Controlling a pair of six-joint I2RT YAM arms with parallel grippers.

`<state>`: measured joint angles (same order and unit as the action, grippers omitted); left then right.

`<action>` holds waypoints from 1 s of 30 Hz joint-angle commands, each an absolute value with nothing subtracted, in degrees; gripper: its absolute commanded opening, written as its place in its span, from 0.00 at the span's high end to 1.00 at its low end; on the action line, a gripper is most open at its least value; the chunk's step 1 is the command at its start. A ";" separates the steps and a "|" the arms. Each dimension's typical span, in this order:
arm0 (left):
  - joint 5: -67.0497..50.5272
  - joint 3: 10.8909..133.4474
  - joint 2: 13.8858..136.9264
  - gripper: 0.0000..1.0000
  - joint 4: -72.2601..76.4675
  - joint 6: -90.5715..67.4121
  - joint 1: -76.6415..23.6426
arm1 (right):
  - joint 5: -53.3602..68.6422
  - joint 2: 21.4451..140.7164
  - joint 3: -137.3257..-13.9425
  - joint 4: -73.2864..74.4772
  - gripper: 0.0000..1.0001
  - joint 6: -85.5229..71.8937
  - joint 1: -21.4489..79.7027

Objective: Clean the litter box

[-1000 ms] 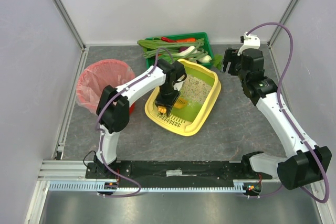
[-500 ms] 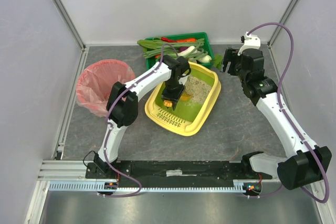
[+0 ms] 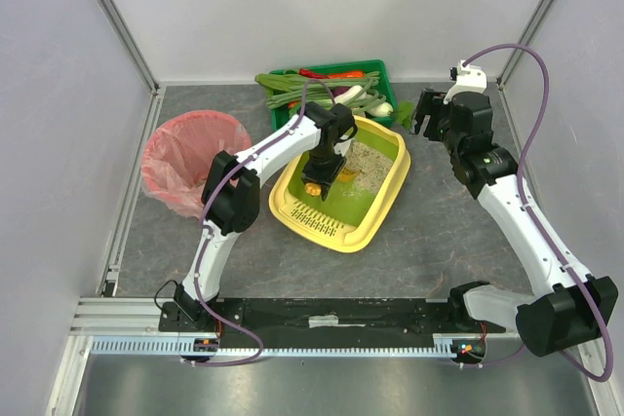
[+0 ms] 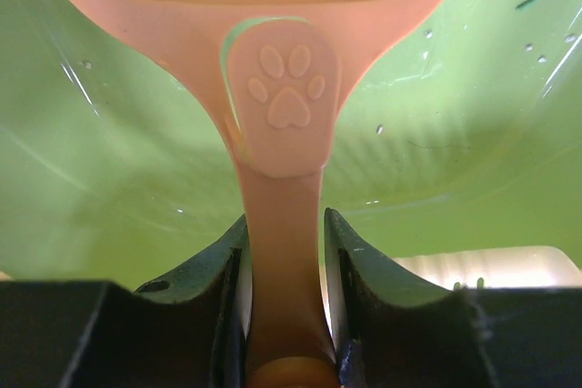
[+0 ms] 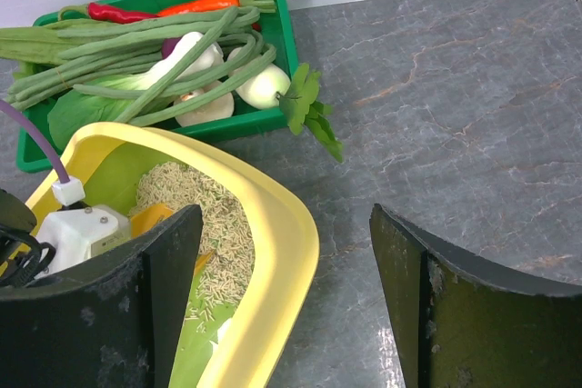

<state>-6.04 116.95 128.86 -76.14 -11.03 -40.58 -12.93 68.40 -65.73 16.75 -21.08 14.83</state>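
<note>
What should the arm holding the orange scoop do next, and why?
Probably slide the orange slotted plastic scoop across into the pale grainy litter. The left gripper is shut on its paw-print handle, but mostly bare green floor of the yellow-rimmed plastic litter box shows around it; the litter lies farther back.

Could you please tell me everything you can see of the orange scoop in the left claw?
The scoop is smooth peach-orange plastic: a broad slotted blade narrowing past a raised paw print into a slim handle. The left claw is shut on that handle, pressing both sides. The scoop points away from the wrist, inside the litter box, over its glossy green wall. Its tip is out of view.
</note>
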 commanded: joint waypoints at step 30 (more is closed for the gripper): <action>2.29 113.56 125.34 0.98 -56.87 -9.49 -40.34 | -13.01 66.36 -63.46 15.64 0.17 -22.50 14.68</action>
<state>-0.25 115.18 129.60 -64.05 -10.98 -40.58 -12.80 67.64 -63.33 16.80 -22.11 14.83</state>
